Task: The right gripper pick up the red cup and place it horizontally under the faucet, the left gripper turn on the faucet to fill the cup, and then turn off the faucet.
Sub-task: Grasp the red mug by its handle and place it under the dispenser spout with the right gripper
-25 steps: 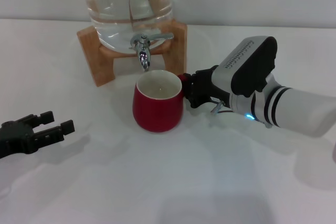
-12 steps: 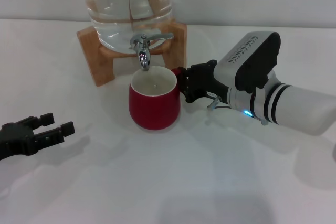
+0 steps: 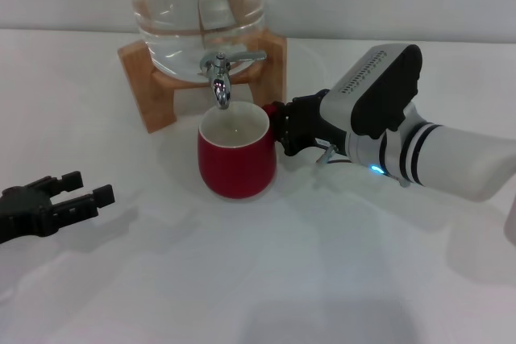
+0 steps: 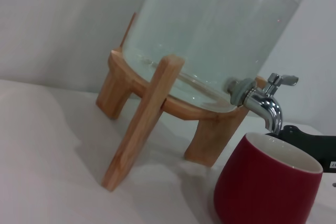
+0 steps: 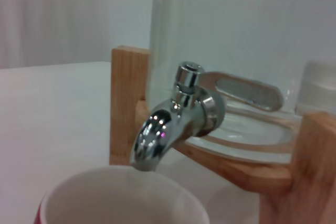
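Observation:
The red cup [image 3: 236,155] stands upright on the white table, its cream inside just below the chrome faucet [image 3: 220,78] of the clear water jar [image 3: 197,6]. My right gripper [image 3: 284,129] is shut on the cup's handle from the right. In the right wrist view the faucet [image 5: 173,121] hangs just over the cup's rim [image 5: 121,195]. In the left wrist view the faucet [image 4: 262,103] sits above the red cup [image 4: 266,187]. My left gripper [image 3: 85,192] rests open at the near left of the table, well away from the jar.
The jar sits on a wooden stand [image 3: 153,90] at the back of the table, and the stand's legs [image 4: 142,124] flank the faucet. The white table [image 3: 266,279] spreads out in front.
My right gripper carried the cup a little left and back, bringing it under the spout, then held still. The left gripper has not moved.

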